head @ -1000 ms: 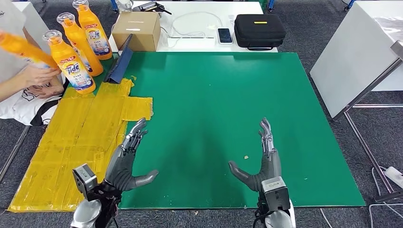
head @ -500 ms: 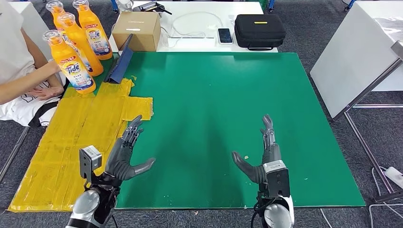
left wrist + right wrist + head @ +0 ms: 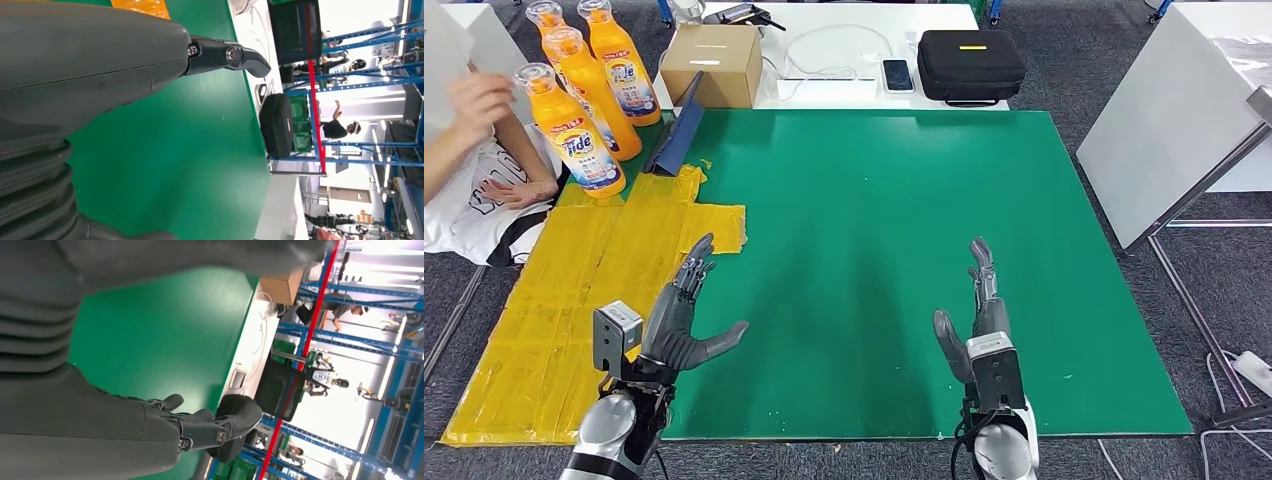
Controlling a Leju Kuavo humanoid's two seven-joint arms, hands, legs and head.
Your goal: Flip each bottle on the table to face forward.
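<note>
Four orange bottles stand upright in a cluster at the far left corner of the table, beside the person: the nearest bottle (image 3: 574,130) shows a Tide label toward the camera, a second bottle (image 3: 592,95) stands just behind it, a third bottle (image 3: 620,62) stands beside that one nearer the cardboard box (image 3: 712,64), and the fourth bottle (image 3: 542,18) sits at the back (mostly hidden by the others). All of them rest on or next to the yellow taped patch (image 3: 574,290) that covers the left part of the table, alongside the green mat (image 3: 874,200).

Both robot hands hover high over the near edge of the mat, well apart from each other and well apart from the bottles. The left hand (image 3: 682,325) has its fingers stretched forward and its thumb splayed out to the side, holding nothing. The right hand (image 3: 979,320) is likewise spread, fingers pointing away from the robot, thumb angled inward, empty.

The person's hand (image 3: 479,97) is raised near the cap of the nearest bottle; whether it touches the bottle cannot be told. On the white table behind the mat lie a black case (image 3: 970,65), a phone (image 3: 897,74) and a white cable (image 3: 824,45).
</note>
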